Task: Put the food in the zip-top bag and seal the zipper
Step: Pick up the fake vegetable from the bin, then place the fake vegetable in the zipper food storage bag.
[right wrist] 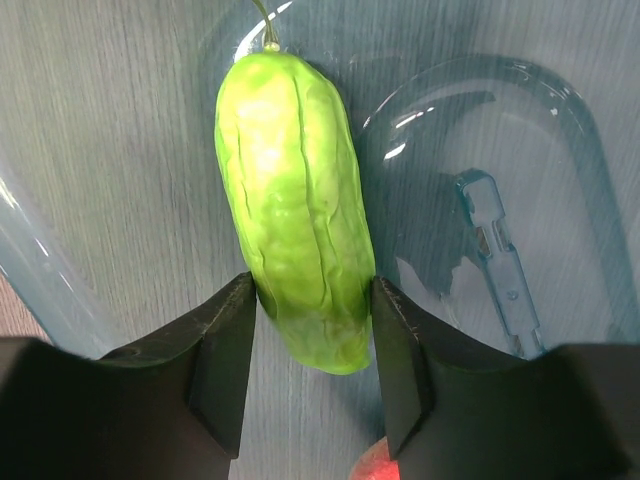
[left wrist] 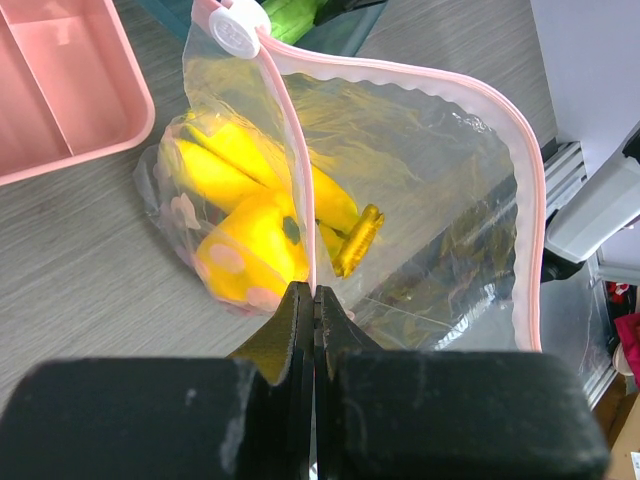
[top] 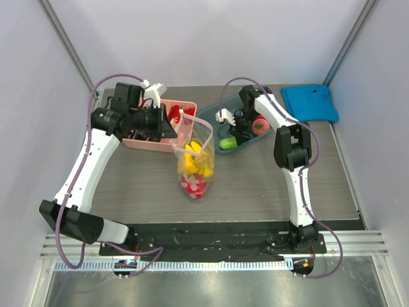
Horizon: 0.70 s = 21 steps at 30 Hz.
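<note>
No word, label, brand, number or sign can be read in any of the three views. The white slider (left wrist: 237,28) of the zipper (left wrist: 297,180) on the bag (left wrist: 430,220) is too blurred to show any marking.

One bag (top: 195,153), one cucumber (right wrist: 295,260), one pink box (left wrist: 70,100), one blue cloth (top: 310,102).

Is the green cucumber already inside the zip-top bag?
No, the green cucumber lies in the blue tray, with the right hand closed on its two sides.
</note>
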Tool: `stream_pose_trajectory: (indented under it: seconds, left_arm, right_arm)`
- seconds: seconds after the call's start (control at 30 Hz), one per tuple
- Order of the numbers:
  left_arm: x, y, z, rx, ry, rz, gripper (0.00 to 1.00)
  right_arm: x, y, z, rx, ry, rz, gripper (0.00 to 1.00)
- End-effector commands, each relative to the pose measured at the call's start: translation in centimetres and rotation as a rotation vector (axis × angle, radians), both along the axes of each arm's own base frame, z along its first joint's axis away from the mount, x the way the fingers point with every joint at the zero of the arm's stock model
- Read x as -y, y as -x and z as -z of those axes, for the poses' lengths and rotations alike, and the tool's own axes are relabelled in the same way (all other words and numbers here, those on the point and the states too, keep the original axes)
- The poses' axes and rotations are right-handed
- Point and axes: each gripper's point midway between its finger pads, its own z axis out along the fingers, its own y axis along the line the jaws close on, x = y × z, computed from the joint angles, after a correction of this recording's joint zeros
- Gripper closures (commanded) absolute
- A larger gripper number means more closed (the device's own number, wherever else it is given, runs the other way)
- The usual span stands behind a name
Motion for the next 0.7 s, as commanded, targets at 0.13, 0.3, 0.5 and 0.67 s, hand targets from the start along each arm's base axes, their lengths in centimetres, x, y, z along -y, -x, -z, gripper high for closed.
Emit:
stream_pose_trajectory:
  seconds: [0.13, 0.3, 0.5, 0.67]
  left_arm:
    - [-0.2, -0.6, -1.0, 0.052, -0.001, 0.006, 1.0]
    - [0.0, -0.6, -1.6, 0.071, 0.011, 0.013, 1.0]
    - [0.1, -0.8, -1.8, 0.086, 0.016, 0.019, 1.0]
    - [0.2, -1.0, -1.8, 0.087, 0.024, 0.015, 1.0]
  right_arm:
    - [-0.8, -1.6, -4.9, 0.067, -0.112, 0.073, 0.79]
    - [-0.7, -2.4, -13.8, 0.147, -0.277, 0.229, 0.94]
    - [-0.2, -1.8, -22.3, 0.208, -0.452, 0.39, 0.99]
    - [-0.9, 0.2, -29.1, 0.137, -0.648, 0.537, 0.99]
